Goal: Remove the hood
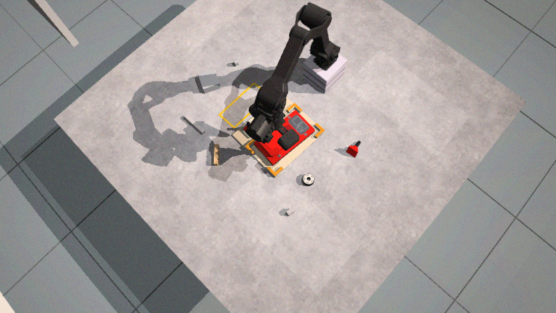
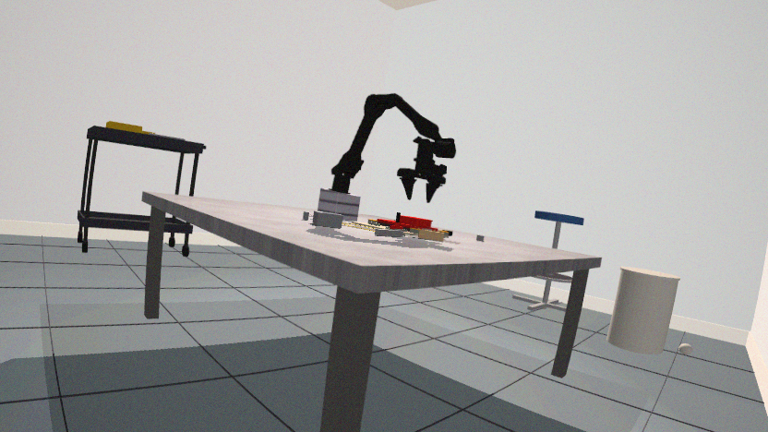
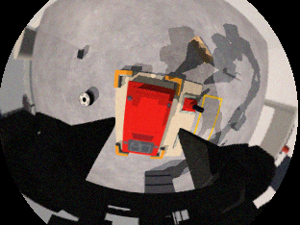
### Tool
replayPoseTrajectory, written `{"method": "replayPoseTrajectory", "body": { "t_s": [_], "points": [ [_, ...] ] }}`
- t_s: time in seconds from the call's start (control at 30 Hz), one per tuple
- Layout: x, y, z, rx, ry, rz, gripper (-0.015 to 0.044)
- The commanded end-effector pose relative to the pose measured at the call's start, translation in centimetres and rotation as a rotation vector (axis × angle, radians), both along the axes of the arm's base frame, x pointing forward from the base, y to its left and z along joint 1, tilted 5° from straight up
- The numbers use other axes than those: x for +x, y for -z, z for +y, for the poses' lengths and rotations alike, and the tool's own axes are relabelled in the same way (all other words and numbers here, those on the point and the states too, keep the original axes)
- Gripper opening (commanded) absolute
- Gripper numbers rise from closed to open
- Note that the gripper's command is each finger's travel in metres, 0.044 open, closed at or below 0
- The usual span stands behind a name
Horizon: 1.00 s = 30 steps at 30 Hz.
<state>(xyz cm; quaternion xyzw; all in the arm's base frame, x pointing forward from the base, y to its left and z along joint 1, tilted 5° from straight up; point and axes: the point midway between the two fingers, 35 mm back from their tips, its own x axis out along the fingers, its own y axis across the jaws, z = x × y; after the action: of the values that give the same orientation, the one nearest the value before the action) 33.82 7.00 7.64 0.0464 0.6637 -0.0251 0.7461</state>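
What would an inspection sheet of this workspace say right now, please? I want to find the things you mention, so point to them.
Surface: grey mottled table top (image 1: pixel 388 202) (image 2: pixel 258 228) (image 3: pixel 111 38), bearing a yellow outlined area.
Job's things: red toy car (image 1: pixel 272 156) (image 3: pixel 148 112) on a beige board with orange corner brackets; the marked area lies beside the board, partly hidden from above by the arm.
Clutter: round metallic ring (image 1: pixel 303 181) (image 3: pixel 81 99), tan block (image 1: pixel 216 154) (image 2: pixel 431 234), grey bar (image 1: pixel 193 124).
Grippers: pincer (image 2: pixel 418 200) (image 3: pixel 148 126) open above the car, holding nothing.
Cables: nothing seen.
Surroundings: dark cart (image 2: pixel 145 140), blue-topped stool (image 2: pixel 558 217), pale bin (image 2: pixel 644 311).
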Motion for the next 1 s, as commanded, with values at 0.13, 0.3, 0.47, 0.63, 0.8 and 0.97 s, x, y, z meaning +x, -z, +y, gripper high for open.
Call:
{"method": "replayPoseTrajectory", "body": {
  "t_s": [0.13,0.3,0.47,0.63,0.8,0.97],
  "points": [
    [-0.2,0.5,-0.2,0.004,0.007,0.014,0.0440],
    [-0.1,0.9,-0.2,0.004,0.007,0.014,0.0440],
    [-0.1,1.2,-0.2,0.004,0.007,0.014,0.0440],
    [0.0,1.5,-0.2,0.004,0.007,0.014,0.0440],
    [0.0,1.9,-0.1,0.004,0.007,0.014,0.0440],
    [0.1,2.2,-0.1,0.004,0.007,0.014,0.0440]
  ]
}}
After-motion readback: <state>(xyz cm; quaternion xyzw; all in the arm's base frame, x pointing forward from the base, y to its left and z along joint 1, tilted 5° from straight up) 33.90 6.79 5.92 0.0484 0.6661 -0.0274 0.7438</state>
